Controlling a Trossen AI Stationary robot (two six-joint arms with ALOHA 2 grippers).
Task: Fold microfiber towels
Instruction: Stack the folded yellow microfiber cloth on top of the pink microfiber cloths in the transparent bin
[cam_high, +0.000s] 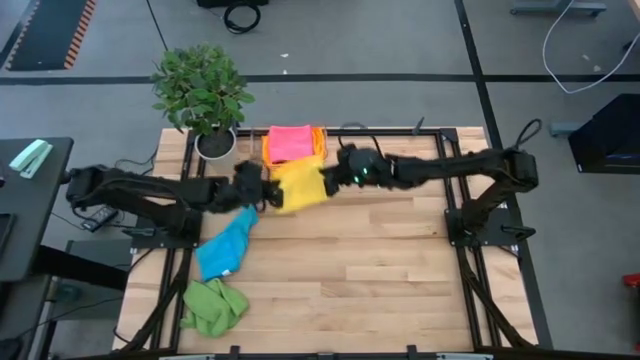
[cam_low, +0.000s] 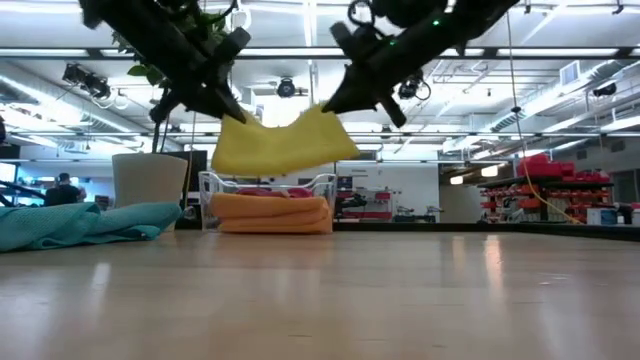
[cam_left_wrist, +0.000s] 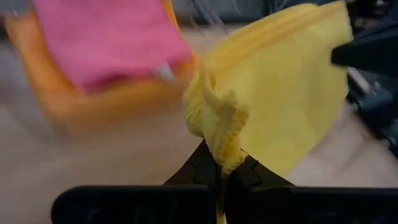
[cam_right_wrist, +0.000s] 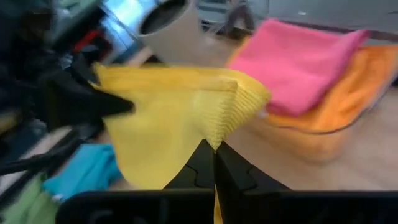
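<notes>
- High view: you have both arms meeting over the far middle of the table, with the yellow towel (cam_high: 298, 186) stretched between them.
- Your left gripper (cam_high: 262, 190) is clamped tight on the yellow towel's left edge; in the left wrist view the cloth bunches up right where the fingers (cam_left_wrist: 205, 171) pinch it.
- Your right gripper (cam_high: 330, 176) is pinched closed on the opposite edge of the same towel; the right wrist view shows a corner of cloth caught at its fingertips.
- In the low view the yellow towel hangs clear of the tabletop, sagging in the middle between the two grips.
- Behind it sits the clear plastic tray (cam_low: 208, 187) at the far edge, with a folded orange towel (cam_low: 270, 212) in it and a pink towel (cam_high: 289, 142) on top.
- The blue towel (cam_high: 226, 247) lies crumpled on the wood on your left side, just below the left gripper.
- The green towel (cam_high: 213, 305) lies bunched near the front left corner, close to the blue one.
- A potted plant (cam_high: 203, 92) stands at the far left corner, beside the tray.
</notes>
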